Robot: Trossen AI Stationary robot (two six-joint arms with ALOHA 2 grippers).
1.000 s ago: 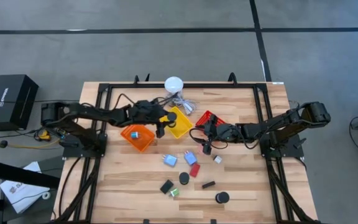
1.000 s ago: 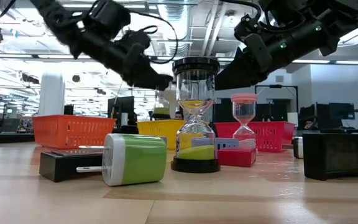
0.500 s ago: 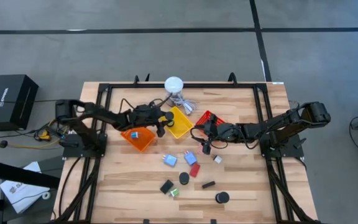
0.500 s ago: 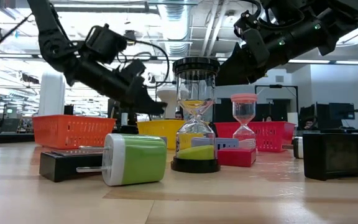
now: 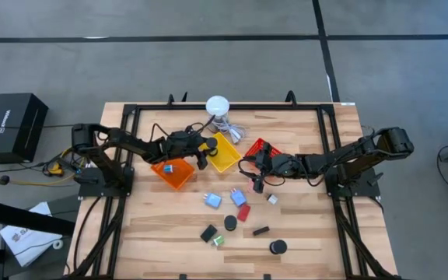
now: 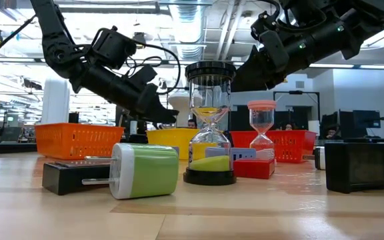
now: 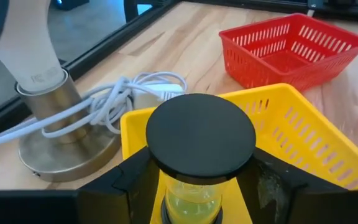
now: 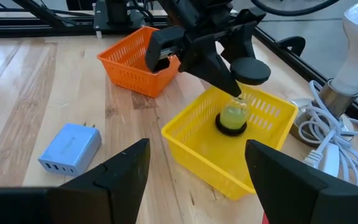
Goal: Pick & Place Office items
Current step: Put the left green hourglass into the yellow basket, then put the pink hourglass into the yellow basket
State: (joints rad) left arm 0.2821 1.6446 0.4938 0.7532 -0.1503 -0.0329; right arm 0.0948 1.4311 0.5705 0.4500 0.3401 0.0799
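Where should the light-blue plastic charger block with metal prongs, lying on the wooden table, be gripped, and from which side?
Probably across the two long narrow sides of the light-blue plastic charger block, coming from straight above. It lies flat on the wooden table, broad face up, with free space around it; stay clear of the metal prongs at one end.
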